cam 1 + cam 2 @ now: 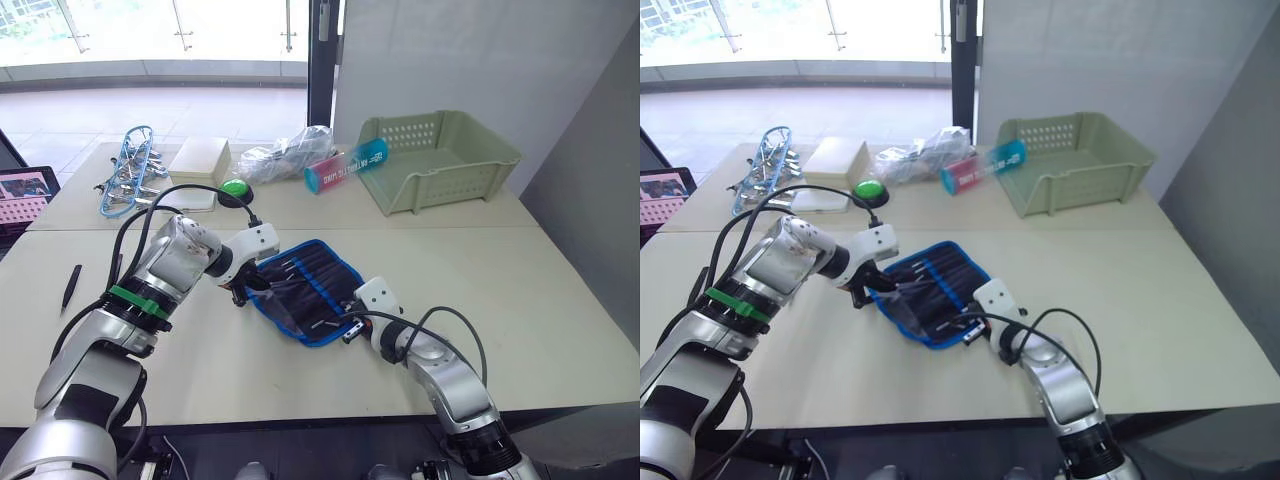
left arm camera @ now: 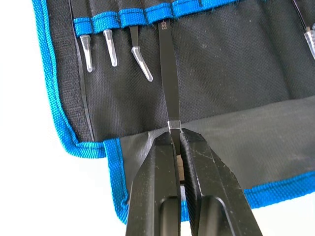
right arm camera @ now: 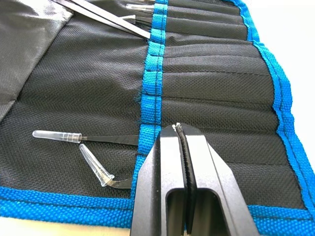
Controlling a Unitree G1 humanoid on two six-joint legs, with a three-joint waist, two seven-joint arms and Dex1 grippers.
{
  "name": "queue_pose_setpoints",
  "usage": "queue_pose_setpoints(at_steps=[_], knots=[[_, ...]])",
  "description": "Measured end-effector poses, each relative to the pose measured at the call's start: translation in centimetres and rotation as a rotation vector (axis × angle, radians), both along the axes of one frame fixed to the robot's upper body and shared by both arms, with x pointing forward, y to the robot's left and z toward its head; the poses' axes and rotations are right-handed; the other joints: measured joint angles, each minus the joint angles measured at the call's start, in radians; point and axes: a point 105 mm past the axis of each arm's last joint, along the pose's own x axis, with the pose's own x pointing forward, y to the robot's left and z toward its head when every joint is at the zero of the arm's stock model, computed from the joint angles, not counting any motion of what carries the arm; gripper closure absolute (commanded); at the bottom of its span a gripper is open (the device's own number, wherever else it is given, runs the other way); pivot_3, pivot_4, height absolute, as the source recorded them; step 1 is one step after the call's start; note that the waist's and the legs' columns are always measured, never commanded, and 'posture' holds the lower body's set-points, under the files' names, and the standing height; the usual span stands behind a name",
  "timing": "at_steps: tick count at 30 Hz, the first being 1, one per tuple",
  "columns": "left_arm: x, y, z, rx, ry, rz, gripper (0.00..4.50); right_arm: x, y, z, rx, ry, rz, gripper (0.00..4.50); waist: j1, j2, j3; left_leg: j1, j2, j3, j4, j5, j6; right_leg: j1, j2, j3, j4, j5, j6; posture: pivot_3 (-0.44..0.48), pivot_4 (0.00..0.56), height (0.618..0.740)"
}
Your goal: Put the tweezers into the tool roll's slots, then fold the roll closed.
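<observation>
Tweezers: six in tool roll, one pinched by left end effector; right end effector pressed together.

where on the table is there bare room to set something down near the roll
Free: the table between the tool roll and the right edge, in front of the green basket. Also the near-left stretch beside the loose black tweezers. Crowded: the far side, from the clip bundle to the basket.

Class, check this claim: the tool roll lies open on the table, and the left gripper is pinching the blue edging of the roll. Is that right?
Not quite. The tool roll does lie open on the table, but the left gripper is pinching a slim black tweezer by its end, not the blue edging. The left wrist view shows it.
</observation>
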Motion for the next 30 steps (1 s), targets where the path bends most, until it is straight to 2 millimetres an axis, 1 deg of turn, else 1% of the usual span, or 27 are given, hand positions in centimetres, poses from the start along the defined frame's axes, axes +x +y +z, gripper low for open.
queue_pose_setpoints(at_steps=[3,11,15,19,24,30], knots=[[-0.1,0.2,0.0,0.007,0.006,-0.001,4.50,0.0,0.0,-0.1,-0.003,0.006,-0.005,4.47,0.000,0.000,0.000,0.004,0.000,0.000,0.000,-0.003,0.005,0.005,0.000,0.000,-0.001,0.000,0.001,0.000,0.150,0.716],[0.1,0.1,-0.3,0.011,0.020,0.005,4.50,-0.1,-0.2,-0.3,-0.011,0.009,-0.010,4.47,0.003,-0.001,-0.003,0.005,0.000,0.000,0.000,-0.003,0.006,0.007,0.000,0.000,-0.001,0.000,0.001,0.000,0.150,0.716],[0.8,-0.9,-0.6,0.020,0.014,-0.002,4.50,-0.1,-0.5,-0.6,-0.030,0.010,-0.024,4.47,0.011,-0.003,-0.009,0.006,0.000,0.000,0.001,-0.004,0.007,0.009,0.000,0.000,-0.002,-0.001,0.001,0.000,0.150,0.716],[1.3,-1.6,-1.1,0.027,0.002,-0.008,4.50,-0.1,-0.6,-0.7,-0.032,0.016,-0.028,4.47,0.014,-0.002,-0.016,0.006,0.000,0.000,0.001,-0.006,0.011,0.009,0.000,0.000,-0.002,-0.001,0.001,0.000,0.150,0.716],[2.1,-3.5,-1.7,0.002,-0.007,-0.015,4.50,-0.4,-0.8,-1.0,-0.038,0.020,-0.036,4.47,0.019,-0.001,-0.022,0.006,-0.001,-0.001,0.001,-0.007,0.011,0.011,0.000,0.000,-0.003,-0.001,0.001,0.000,0.150,0.716],[2.9,-5.5,-2.5,-0.037,-0.028,-0.040,4.50,-0.7,-1.2,-1.2,-0.042,0.031,-0.059,4.47,0.029,-0.001,-0.027,0.008,-0.002,-0.003,0.001,-0.008,0.014,0.018,0.000,0.000,-0.009,-0.002,0.003,0.000,0.150,0.716]])
